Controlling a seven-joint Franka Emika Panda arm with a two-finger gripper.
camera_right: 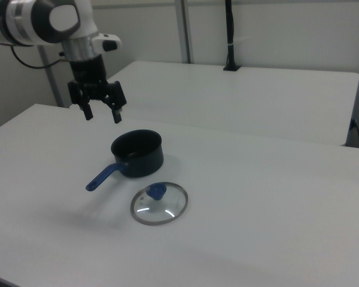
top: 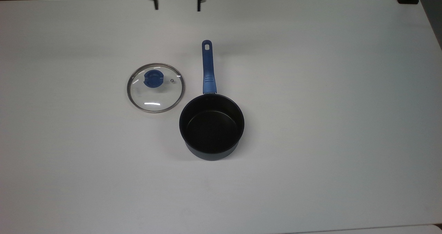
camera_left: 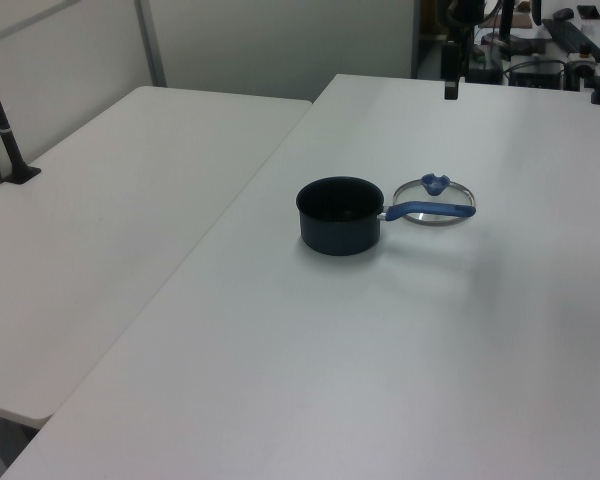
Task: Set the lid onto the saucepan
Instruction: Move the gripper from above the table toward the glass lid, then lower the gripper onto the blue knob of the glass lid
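a: lid (top: 155,87) flat on table (top: 310,89), just beside the saucepan (top: 211,126). tool (camera_right: 100,112) high above, fingers spread, empty.

b: glass, likely slick and breakable; take the blue knob (top: 153,78).

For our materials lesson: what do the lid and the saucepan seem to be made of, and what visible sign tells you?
The lid: clear glass, since the table shows through it, with a shiny, probably metal rim and a matte blue knob, likely plastic. The saucepan: probably coated metal, with a matte black inside; its blue handle looks plastic.
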